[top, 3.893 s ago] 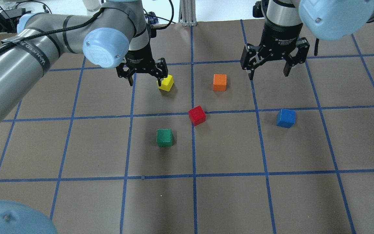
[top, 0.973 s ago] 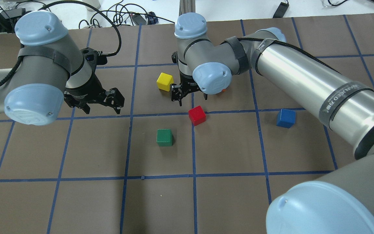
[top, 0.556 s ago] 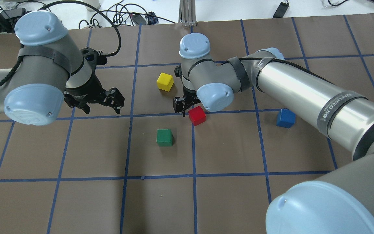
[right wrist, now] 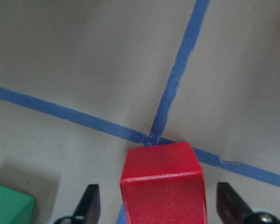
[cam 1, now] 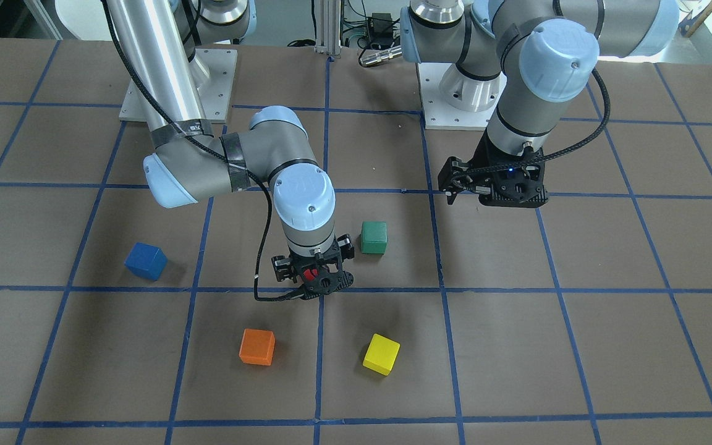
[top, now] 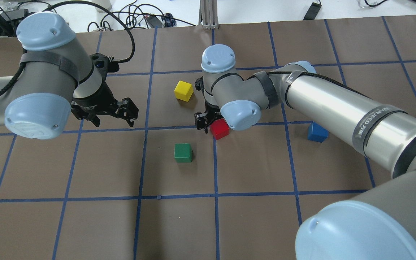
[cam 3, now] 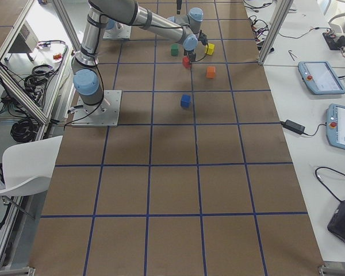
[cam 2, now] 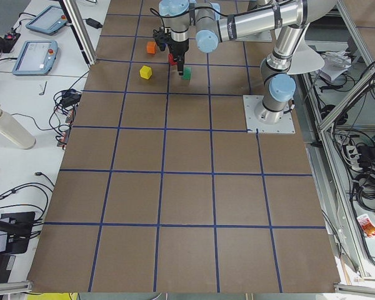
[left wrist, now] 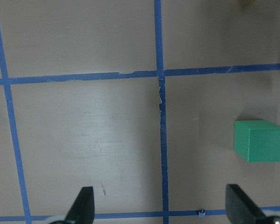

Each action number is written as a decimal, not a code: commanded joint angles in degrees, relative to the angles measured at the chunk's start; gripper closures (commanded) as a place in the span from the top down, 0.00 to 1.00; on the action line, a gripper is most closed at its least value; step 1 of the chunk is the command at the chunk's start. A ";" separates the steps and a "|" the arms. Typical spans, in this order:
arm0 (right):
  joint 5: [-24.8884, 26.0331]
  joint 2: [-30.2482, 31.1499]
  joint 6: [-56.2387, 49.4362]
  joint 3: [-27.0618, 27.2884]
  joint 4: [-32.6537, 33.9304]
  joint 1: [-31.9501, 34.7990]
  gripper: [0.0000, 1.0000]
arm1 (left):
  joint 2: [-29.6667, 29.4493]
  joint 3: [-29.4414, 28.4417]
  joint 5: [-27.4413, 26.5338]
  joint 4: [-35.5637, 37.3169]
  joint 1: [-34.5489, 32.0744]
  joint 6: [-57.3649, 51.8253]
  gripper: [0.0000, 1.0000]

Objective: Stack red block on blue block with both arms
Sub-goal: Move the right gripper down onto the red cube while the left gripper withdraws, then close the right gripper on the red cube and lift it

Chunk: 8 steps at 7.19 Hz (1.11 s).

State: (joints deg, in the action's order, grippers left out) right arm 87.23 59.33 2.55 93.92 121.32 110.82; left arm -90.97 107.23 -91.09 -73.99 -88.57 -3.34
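The red block (top: 220, 130) sits on a blue tape crossing near the table's middle. My right gripper (top: 215, 127) has come down over it and is open. In the right wrist view the red block (right wrist: 162, 184) lies between the two fingertips (right wrist: 90, 201) with a gap on each side. From the front, only a bit of the red block (cam 1: 310, 272) shows inside the right gripper (cam 1: 313, 276). The blue block (top: 317, 132) stands alone to the right, partly behind my right forearm; it is clear in the front view (cam 1: 144, 261). My left gripper (top: 114, 121) hangs open and empty at the left.
A green block (top: 183, 152) is close to the red one, on its near left. A yellow block (top: 183, 90) is further back. An orange block (cam 1: 257, 346) lies beyond the right wrist and is hidden in the overhead view. The left wrist view shows the green block (left wrist: 259, 140).
My right gripper has moved toward the near side and down from beside the yellow and orange blocks until it straddles the red block. The left arm has stayed still for the last second.
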 commanded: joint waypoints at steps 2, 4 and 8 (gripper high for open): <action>0.75 0.17 0.70 -0.49 -0.73 -0.17 0.00 | 0.52 -0.35 -0.49 -0.54 0.06 0.00 1.00; 0.93 0.87 0.88 -0.75 -1.96 -0.69 0.00 | 2.10 -0.79 -1.10 -4.03 -0.02 0.00 1.00; 3.99 8.68 0.88 -4.60 -14.59 -3.76 0.00 | 3.34 -4.04 -1.10 -12.14 -0.29 0.35 1.00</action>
State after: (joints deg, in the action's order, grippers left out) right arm 89.89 65.66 3.43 91.34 111.22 108.18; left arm -87.74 103.60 -92.19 -84.78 -88.84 -3.01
